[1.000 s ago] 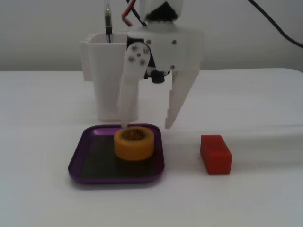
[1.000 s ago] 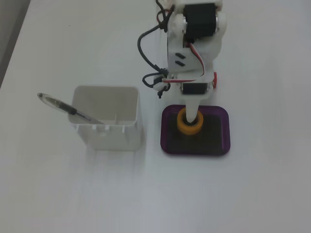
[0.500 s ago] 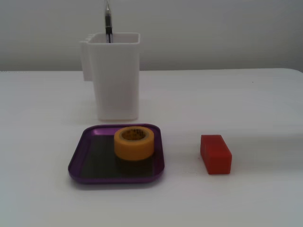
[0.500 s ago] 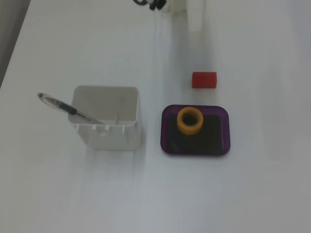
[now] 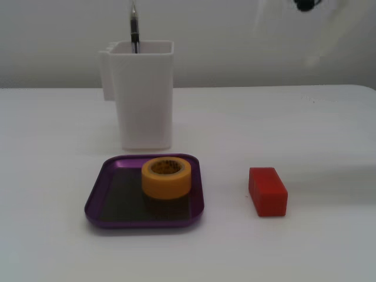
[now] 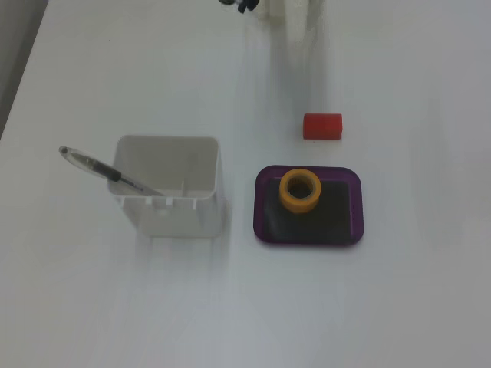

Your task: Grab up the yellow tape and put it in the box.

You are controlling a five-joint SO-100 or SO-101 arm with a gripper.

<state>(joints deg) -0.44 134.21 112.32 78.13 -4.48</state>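
At top edge, blurred gripper [image 6: 295,19] w/ jaws unreadable.

My arm [image 6: 295,15] is mostly out of frame in a fixed view: only a pale, blurred stub at the top edge, with a dark cable bit beside it. In the other fixed view I get a washed-out smear of it at top right [image 5: 311,23]; can't tell jaws from body, so gripper state unreadable

Pen [image 5: 134,26] in the white container [image 5: 144,94]: tip cut by the top edge, lower part hidden behind the wall

Print on yellow tape [image 5: 167,177] core too small to read; the tape hides part of the box [image 5: 106,200] floor
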